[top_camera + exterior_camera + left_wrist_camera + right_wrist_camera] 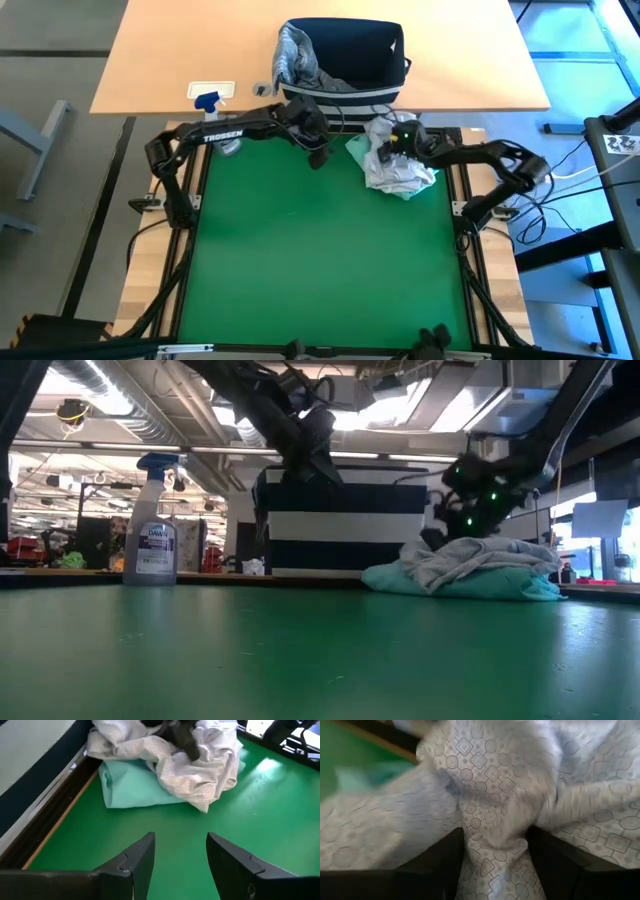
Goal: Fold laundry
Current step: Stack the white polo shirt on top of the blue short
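Note:
A pile of laundry lies at the far right of the green mat. It is a white patterned garment (pixel 402 176) (pixel 200 767) crumpled on top of a folded mint-teal one (pixel 359 150) (pixel 132 787). My right gripper (pixel 393 146) (pixel 495 865) is down in the white garment, open, with cloth between its fingers. My left gripper (pixel 318 155) (pixel 180 865) hangs open above the mat, left of the pile, with nothing between its fingers. A grey garment (pixel 292 55) hangs over the left rim of the striped basket (pixel 350 60). My right gripper has its open fingers (pixel 445 862) pushed into the top of the white patterned garment, slanting down from the table's right side. A bunched ridge of the cloth (pixel 492 835) stands between the two fingers. The garment rests on the mint-teal one, which lies on the mat.
The basket (pixel 340 525) stands just beyond the mat's far edge on a wooden table (pixel 200 50). A spray bottle (pixel 208 100) (pixel 152 538) stands on the mat's far left corner. The mat's near and middle parts (pixel 320 260) are bare green.

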